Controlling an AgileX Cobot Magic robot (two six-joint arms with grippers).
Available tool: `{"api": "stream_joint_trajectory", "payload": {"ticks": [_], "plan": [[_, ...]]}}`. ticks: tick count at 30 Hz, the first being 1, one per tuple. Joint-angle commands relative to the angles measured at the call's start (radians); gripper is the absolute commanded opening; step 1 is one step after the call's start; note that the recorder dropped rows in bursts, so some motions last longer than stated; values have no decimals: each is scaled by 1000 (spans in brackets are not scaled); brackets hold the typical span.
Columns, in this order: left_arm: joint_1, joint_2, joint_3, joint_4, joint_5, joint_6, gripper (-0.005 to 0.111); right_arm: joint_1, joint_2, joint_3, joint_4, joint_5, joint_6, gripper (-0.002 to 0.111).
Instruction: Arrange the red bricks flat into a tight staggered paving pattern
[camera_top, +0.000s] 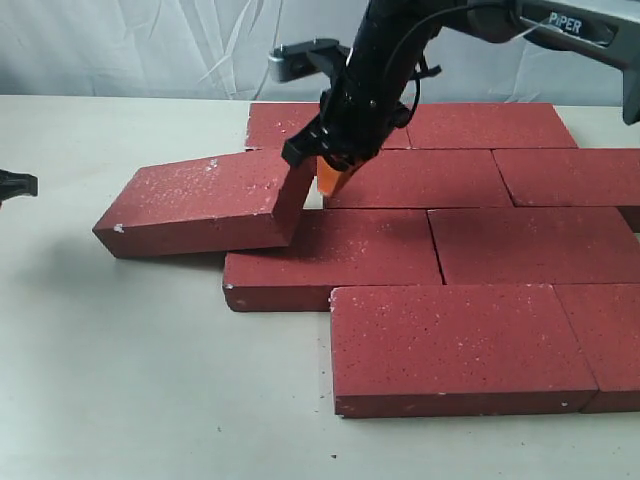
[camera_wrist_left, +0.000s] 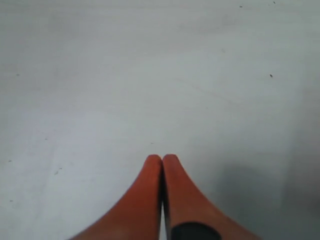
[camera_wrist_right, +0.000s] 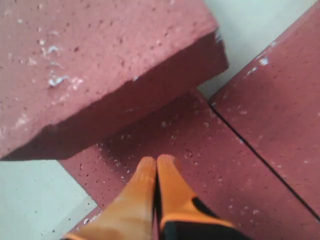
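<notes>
Most of the red bricks (camera_top: 430, 245) lie flat on the counter (camera_top: 120, 380) in staggered rows, edges close together. One tilted brick (camera_top: 200, 200) sits at the left of the group, with its right end propped on a flat brick and its left end down on the counter. The right claw (camera_top: 335, 180) is pinched closed and holds nothing, its orange tips just beside that raised end. The left claw (camera_wrist_left: 162, 160) is well apart over bare counter, also closed and holding nothing.
</notes>
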Motion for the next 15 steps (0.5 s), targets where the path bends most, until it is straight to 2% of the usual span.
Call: {"api": "stream_joint_trajectory", "payload": {"ticks": [1,6,15], "plan": [[-64,31,-12,-85,12,135,0,-1,12,27,24,-8,-33,0],[-87,85,-45,-114,13,177,0,-1,39,26,100,-15,-53,0],[-87,100,-62,-127,18,177,0,1,78,-9,190,-228,-67,0]]}}
